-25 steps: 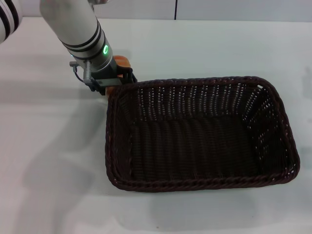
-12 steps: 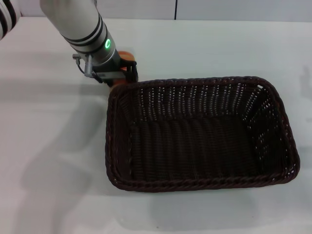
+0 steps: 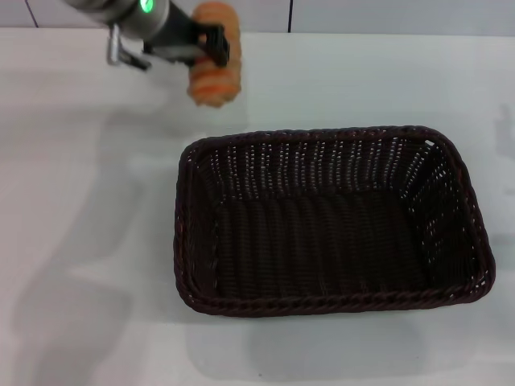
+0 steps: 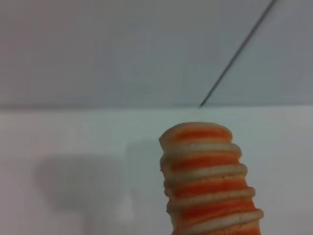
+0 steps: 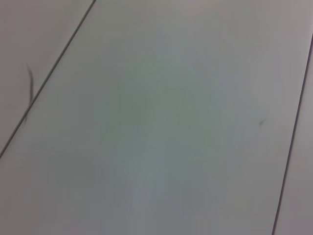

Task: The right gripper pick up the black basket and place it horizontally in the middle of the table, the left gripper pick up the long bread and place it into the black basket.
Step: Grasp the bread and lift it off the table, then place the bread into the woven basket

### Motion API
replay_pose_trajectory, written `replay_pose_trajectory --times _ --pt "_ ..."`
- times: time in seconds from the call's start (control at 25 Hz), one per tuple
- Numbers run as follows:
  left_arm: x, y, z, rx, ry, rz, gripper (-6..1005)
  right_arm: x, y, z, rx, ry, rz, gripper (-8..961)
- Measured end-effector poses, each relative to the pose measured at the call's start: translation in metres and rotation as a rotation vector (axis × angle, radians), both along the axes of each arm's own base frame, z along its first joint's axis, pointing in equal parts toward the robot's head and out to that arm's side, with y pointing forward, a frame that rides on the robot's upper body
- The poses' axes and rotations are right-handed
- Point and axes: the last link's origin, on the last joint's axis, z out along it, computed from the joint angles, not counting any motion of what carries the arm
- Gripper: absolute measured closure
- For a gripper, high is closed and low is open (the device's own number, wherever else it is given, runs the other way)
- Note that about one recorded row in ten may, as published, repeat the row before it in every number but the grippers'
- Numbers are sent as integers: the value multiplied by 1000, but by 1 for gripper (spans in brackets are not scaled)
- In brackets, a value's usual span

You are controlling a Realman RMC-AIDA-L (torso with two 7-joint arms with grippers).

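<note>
Head view, left hand: the left hand [image 3: 211,48] was at the far left of the bench [image 3: 80,201], its black fingers [image 3: 216,44] clenched across the long bread [image 3: 216,66].
Head view, long bread: it hung lifted clear of the bench, beyond the far-left corner of the black basket [image 3: 330,221] and apart from its rim; the grip sat on the upper part, so the striped lower end dangled free.
Head view, why held so: a high carry looked meant to clear the braided rim (judging by the gap below the loaf).
Head view, black basket: it lay with its long side across the middle of the bench, open side up, nothing in it; the basket step seemed done.
Head view, right hand: not visible anywhere in this view.
Left wrist view, long bread: the loaf [image 4: 208,181] stuck out from the camera's edge, orange and cream bands plain, with white bench [image 4: 73,147] and a grey wall behind it.
Left wrist view, hand: its fingers did not show here (the grip was out of frame).
Right wrist view: only a pale grey surface with thin dark seams; no basket, no bread, so the right arm appeared parked away from the work.
Remaining step: carry the loaf over the rim and release it inside.
</note>
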Motion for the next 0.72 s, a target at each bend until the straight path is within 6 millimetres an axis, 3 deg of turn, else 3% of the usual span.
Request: replay_pose_trajectory --times 0.04,0.08,0.16,0.24,0.36,0.44,0.72 --pt "13 -1 21 -3 -24 -85 581 0 1 0 1 -2 -1 506" --pt "20 -2 31 -7 -28 -122 589 0 1 0 1 -4 -2 507" --pt "24 -3 37 -12 -28 -150 598 0 2 1 5 -5 -5 507" --pt "46 -14 55 -63 2 -283 608 1 2 3 13 -3 -10 507" --pt "58 -22 60 -106 18 -360 622 4 4 6 30 3 -25 507" --pt "73 -42 65 -199 36 -467 631 6 5 8 37 5 -38 507" --pt "82 -84 60 -422 2 -598 645 14 8 14 58 22 -91 507"
